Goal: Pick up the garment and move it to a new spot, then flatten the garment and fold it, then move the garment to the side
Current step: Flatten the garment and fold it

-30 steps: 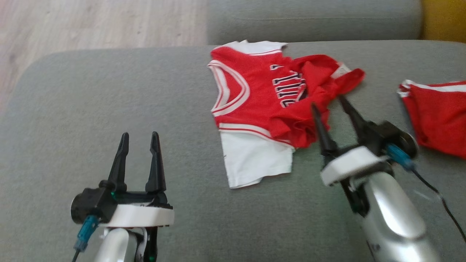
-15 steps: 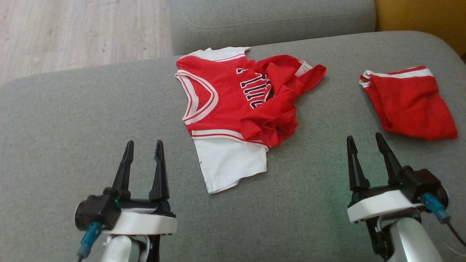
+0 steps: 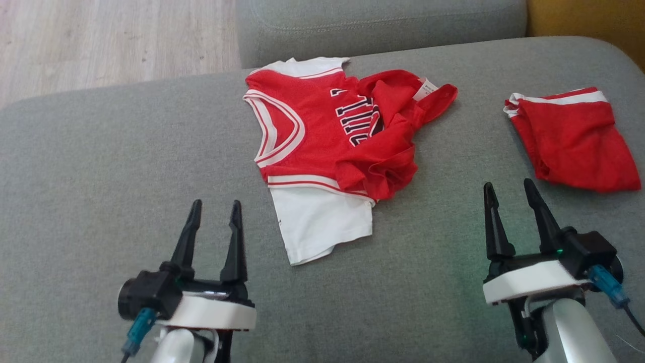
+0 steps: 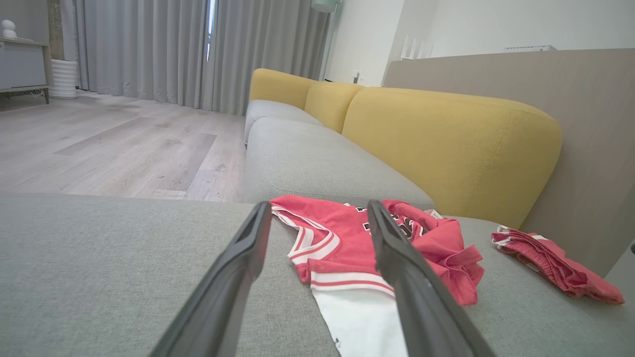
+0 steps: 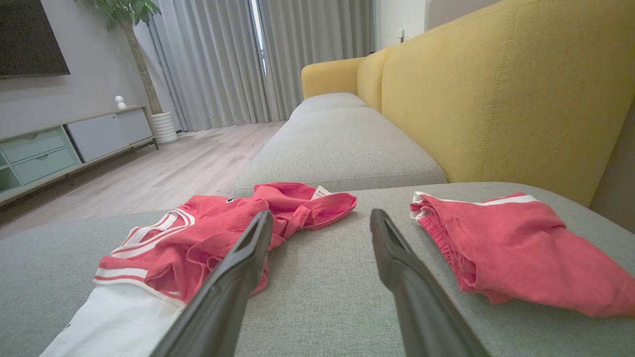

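Hovering: left pincer [image 3: 216,202], right pincer [image 3: 508,183] both wide apart, empty | jersey [image 3: 322,136] crumpled | right wrist view: cabinet [image 5: 44,148]

Red-and-white jersey [image 3: 322,136] — grey cushion [image 3: 126,166]

Grey sofa seat [image 3: 101,151], yellow backrest [image 5: 496,99], wood floor [image 3: 101,40], grey curtains [image 4: 149,49], folded red shorts [image 3: 574,141] at rt.

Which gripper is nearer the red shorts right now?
Right. The right gripper hovers open just short of the shorts, by their left end. The left gripper is far across the cushion, on the other side of the jersey.
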Available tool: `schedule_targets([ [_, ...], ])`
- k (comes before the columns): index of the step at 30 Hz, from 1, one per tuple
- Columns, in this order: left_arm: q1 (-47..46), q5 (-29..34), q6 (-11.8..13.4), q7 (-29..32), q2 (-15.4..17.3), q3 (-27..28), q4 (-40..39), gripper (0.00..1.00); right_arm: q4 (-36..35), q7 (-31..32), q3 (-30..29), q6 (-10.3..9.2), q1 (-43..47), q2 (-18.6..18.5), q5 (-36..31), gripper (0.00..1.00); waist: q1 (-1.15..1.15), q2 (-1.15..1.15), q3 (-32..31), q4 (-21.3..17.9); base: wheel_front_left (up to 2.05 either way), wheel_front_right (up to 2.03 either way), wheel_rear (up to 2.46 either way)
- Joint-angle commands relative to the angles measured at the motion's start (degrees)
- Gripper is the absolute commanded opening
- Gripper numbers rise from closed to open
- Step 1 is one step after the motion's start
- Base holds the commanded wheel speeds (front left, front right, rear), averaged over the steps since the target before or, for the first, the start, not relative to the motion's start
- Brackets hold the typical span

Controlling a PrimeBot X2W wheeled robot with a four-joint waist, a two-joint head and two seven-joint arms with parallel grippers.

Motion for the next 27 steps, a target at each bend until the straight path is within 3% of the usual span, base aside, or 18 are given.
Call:
schedule_targets([
  [1,-3.0,-0.2,-0.3,-0.4,0.2,1.3,-1.6,1.0,-2.1,-0.6,1.1,0.37,-2.2,0.0,0.4,1.0,0.0,0.0,0.2,0.1,0.0,0.0,0.0],
  [13,-4.6,-0.2,-0.4,-0.4,0.2,0.4,-0.7,1.0,0.8,-0.6,4.7,0.37,-4.0,0.0,-0.4,1.0,0.0,0.0,1.4,1.7,0.0,0.0,0.0],
  [19,-5.0,-0.3,-0.5,-0.4,0.2,0.0,-0.3,1.0,9.5,1.0,8.6,0.37,-8.1,0.0,-1.7,1.0,0.0,0.0,2.5,4.2,0.0,0.0,0.0],
  [27,-5.8,-0.7,-0.6,-0.4,0.2,-0.4,0.0,1.0,19.9,1.6,9.5,0.37,-13.8,0.0,-1.2,1.0,0.0,0.0,3.9,7.4,0.0,0.0,0.0],
])
